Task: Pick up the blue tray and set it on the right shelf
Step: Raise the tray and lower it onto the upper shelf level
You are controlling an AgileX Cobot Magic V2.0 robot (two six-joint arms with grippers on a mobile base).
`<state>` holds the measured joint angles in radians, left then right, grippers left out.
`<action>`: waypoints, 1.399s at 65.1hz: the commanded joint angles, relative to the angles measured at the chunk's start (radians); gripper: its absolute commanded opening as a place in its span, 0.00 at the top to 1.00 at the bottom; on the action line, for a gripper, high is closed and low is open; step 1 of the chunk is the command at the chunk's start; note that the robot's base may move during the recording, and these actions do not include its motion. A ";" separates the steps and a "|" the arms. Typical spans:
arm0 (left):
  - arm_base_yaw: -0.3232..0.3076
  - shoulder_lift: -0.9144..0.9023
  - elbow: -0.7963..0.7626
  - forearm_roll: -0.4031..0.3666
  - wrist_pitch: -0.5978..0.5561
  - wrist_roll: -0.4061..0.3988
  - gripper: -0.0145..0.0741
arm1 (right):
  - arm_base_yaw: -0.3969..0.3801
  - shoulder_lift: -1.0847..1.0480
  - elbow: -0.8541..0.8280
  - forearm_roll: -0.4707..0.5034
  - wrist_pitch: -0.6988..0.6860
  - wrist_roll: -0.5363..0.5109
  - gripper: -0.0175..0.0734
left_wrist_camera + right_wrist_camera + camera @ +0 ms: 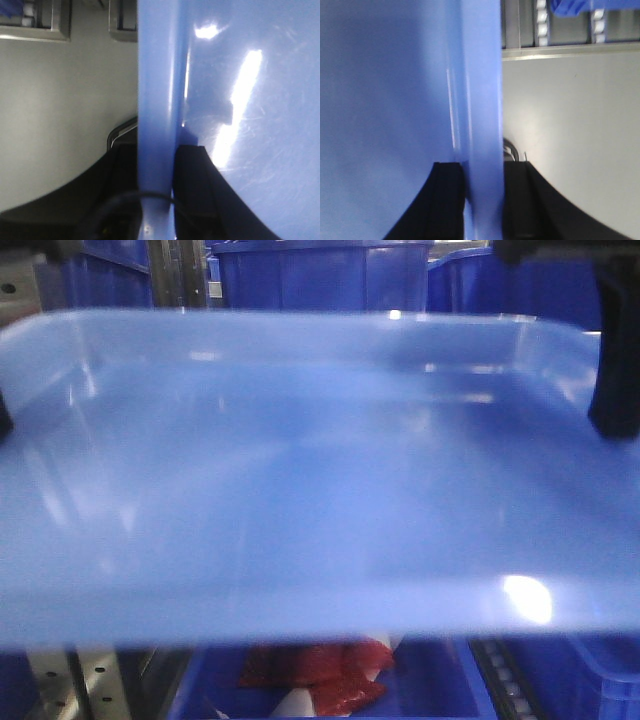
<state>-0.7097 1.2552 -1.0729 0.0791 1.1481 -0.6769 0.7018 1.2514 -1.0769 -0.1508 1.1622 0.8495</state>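
Blue tray (300, 490) is held aloft and roughly level, filling almost the whole front view. The grasp and lift are therefore judged done, and the carry toward the right shelf is taken to be the step in hand. That shelf cannot be picked out with certainty behind the tray; only dark blue bins (320, 275) beyond its far rim and a perforated post (90, 680) below its near rim are seen. The left gripper (157, 170) is closed on the tray's left rim, the rim wall being pinched between its black fingers (197, 175). The right gripper (482, 177) is likewise clamped on the opposite rim (its fingers (447, 192) are pressed against both faces of the wall). For the next move, both arms would need to be moved together at equal height, so that the blue tray is neither twisted nor pulled from either grip before it is set down.
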 commanded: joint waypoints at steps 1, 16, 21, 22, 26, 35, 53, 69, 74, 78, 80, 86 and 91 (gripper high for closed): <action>-0.003 -0.021 -0.102 -0.004 -0.035 0.010 0.80 | -0.003 -0.028 -0.110 -0.004 -0.049 -0.035 0.52; 0.003 0.037 -0.302 0.053 -0.049 0.091 0.80 | -0.065 0.019 -0.327 -0.019 -0.049 -0.108 0.52; 0.003 0.080 -0.365 0.110 -0.069 0.093 0.80 | -0.096 0.055 -0.394 -0.019 -0.048 -0.142 0.52; 0.003 0.089 -0.384 0.123 -0.074 0.093 0.80 | -0.101 0.064 -0.407 -0.019 -0.048 -0.147 0.52; 0.003 0.131 -0.432 0.174 -0.089 0.093 0.80 | -0.121 0.099 -0.462 -0.019 -0.050 -0.170 0.52; 0.039 0.239 -0.582 0.184 -0.116 0.094 0.80 | -0.166 0.190 -0.588 -0.019 -0.055 -0.213 0.52; 0.131 0.406 -0.797 0.182 -0.209 0.103 0.80 | -0.229 0.366 -0.788 -0.018 -0.138 -0.258 0.52; 0.204 0.463 -0.822 0.114 -0.322 0.108 0.80 | -0.267 0.462 -0.843 -0.020 -0.239 -0.263 0.52; 0.222 0.481 -0.822 0.110 -0.349 0.108 0.80 | -0.276 0.485 -0.843 -0.020 -0.250 -0.263 0.52; 0.233 0.496 -0.822 0.110 -0.356 0.108 0.80 | -0.276 0.500 -0.843 -0.024 -0.253 -0.263 0.52; 0.235 0.502 -0.822 0.110 -0.354 0.108 0.80 | -0.276 0.505 -0.843 -0.023 -0.255 -0.263 0.52; 0.242 0.528 -0.822 0.110 -0.350 0.108 0.80 | -0.276 0.520 -0.843 -0.023 -0.257 -0.263 0.52; 0.242 0.546 -0.822 0.110 -0.338 0.108 0.80 | -0.276 0.529 -0.843 -0.023 -0.257 -0.263 0.52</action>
<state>-0.4484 1.8324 -1.8550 0.2657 0.9298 -0.5378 0.4051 1.8261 -1.8786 -0.2703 1.0231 0.5883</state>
